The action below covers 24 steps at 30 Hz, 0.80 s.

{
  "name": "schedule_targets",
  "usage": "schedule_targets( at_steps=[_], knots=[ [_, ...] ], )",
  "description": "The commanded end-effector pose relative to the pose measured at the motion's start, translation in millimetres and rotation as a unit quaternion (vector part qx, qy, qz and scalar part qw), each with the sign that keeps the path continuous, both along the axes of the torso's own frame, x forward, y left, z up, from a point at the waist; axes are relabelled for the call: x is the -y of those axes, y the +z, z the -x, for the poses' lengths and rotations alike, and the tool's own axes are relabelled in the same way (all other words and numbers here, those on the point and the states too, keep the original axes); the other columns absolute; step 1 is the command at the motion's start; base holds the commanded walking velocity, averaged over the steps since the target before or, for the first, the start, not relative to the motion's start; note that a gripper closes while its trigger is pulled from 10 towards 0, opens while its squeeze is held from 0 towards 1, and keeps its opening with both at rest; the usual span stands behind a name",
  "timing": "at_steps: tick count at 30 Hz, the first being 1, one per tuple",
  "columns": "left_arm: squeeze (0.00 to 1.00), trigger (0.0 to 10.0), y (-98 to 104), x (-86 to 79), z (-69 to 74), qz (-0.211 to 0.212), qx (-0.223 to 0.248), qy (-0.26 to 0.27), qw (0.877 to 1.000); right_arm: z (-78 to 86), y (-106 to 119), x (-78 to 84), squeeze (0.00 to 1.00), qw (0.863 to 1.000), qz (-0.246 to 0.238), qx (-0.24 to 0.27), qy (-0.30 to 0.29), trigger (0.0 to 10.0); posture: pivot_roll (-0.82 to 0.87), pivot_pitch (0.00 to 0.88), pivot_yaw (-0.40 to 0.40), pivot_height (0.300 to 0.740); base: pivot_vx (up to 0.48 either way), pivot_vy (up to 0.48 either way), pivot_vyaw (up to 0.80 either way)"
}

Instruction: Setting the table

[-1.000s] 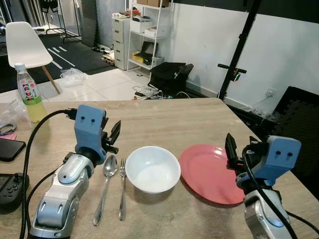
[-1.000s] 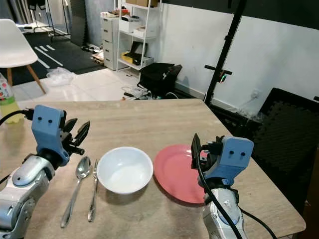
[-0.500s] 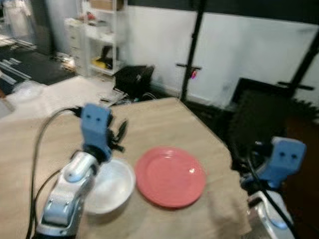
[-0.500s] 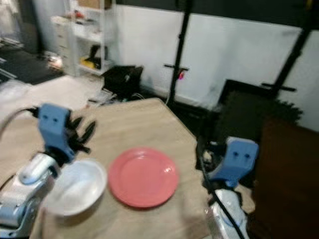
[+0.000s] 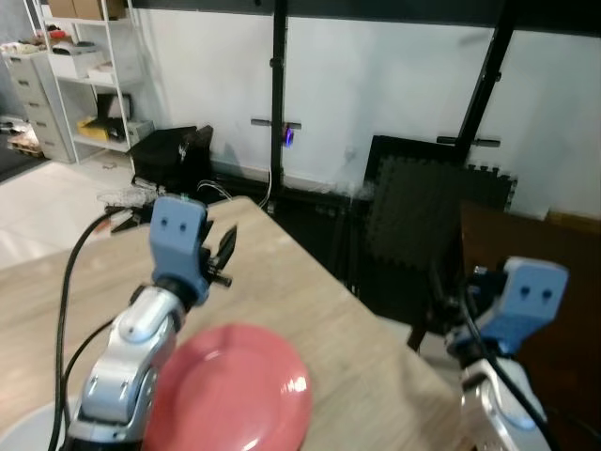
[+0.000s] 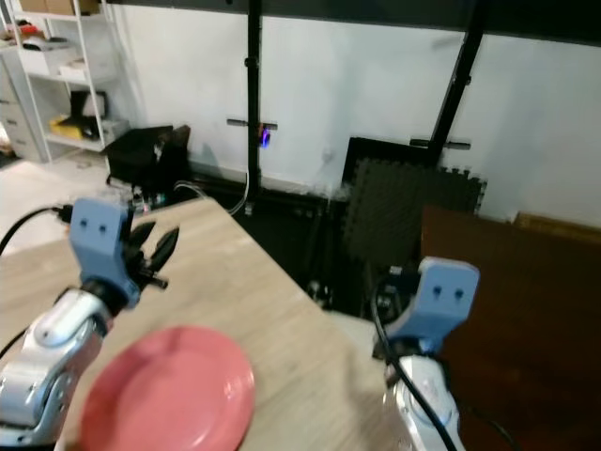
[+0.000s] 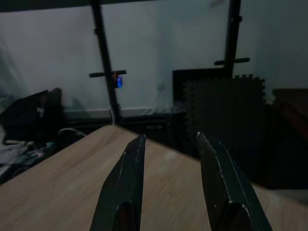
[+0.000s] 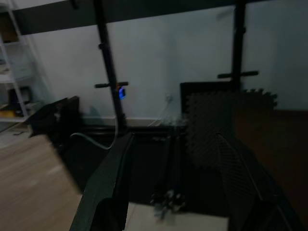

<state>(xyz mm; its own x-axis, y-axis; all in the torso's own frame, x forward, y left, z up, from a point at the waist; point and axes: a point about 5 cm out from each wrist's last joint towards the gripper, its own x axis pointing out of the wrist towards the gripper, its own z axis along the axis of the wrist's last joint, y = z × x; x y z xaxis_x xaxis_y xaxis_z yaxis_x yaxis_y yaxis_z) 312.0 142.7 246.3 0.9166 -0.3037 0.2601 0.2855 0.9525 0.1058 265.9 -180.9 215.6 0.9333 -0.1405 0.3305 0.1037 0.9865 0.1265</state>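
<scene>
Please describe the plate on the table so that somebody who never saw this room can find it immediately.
Start from the light wooden table whose corner points toward the white wall. The plate lies flat near the table's close edge, beside the left gripper and its silver arm. It is round, plain pinkish red, and empty, the one strongly coloured thing on the pale wood.

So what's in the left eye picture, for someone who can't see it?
A red plate lies on a wooden table, near its corner. The robot's left tool hovers open above the table beside the plate, and its right tool hangs past the table's edge. Behind are a white wall and black floor mats.
</scene>
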Motion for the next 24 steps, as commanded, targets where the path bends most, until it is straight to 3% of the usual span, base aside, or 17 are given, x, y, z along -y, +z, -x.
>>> schedule_targets(
  at_steps=[1, 6, 24],
  knots=[
    [0.00, 10.0, 1.4, -0.9, 3.1, 0.006, 0.003, -0.006, 1.000, 0.9, -1.2, -2.2, 0.00, 1.000, -0.001, -0.003, 0.001, 10.0, 0.03, 0.012, 0.005, 0.740, 0.000, 0.000, 0.00],
    [0.00, 10.0, 1.3, 0.5, 2.6, -0.003, 0.005, -0.009, 1.000, 0.7, -1.6, -2.3, 0.00, 1.000, 0.000, -0.004, 0.000, 10.0, 0.03, 0.012, 0.007, 0.740, 0.000, 0.000, 0.00],
    [0.00, 10.0, 1.0, 5.1, 2.6, -0.009, 0.004, -0.028, 1.000, 0.2, -2.3, -1.8, 0.00, 1.000, -0.006, -0.006, -0.003, 10.0, 0.02, 0.012, 0.010, 0.740, 0.000, -0.475, 0.00]
  ],
)
